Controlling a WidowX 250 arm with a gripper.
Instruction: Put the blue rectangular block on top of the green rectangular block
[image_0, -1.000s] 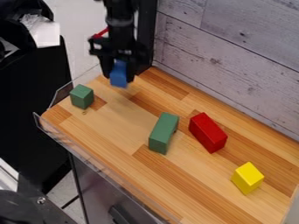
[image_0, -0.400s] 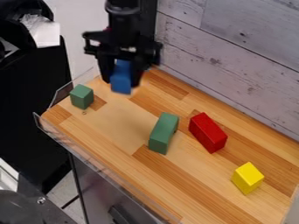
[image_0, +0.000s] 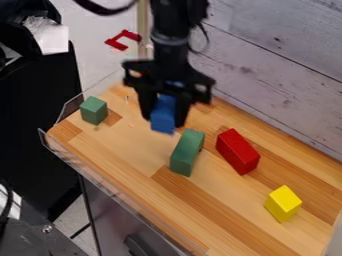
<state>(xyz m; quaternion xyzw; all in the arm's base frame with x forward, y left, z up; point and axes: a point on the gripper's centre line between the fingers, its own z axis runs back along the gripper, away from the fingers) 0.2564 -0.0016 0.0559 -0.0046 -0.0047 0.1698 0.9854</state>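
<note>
Desk (image_0: 127, 145) under everything; gripper (image_0: 163, 120) raised over it, clamped on something; green rectangular block (image_0: 186, 154) on desk; blue block (image_0: 163, 116) is the thing gripped, up-left of green in view. Likely carry step; next: centre over green, align, lower, release

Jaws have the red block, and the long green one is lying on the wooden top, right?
Wrong block: the camera view shows the jaws closed on the blue block; the red block is on the wooden top. The long green block does lie there.
</note>
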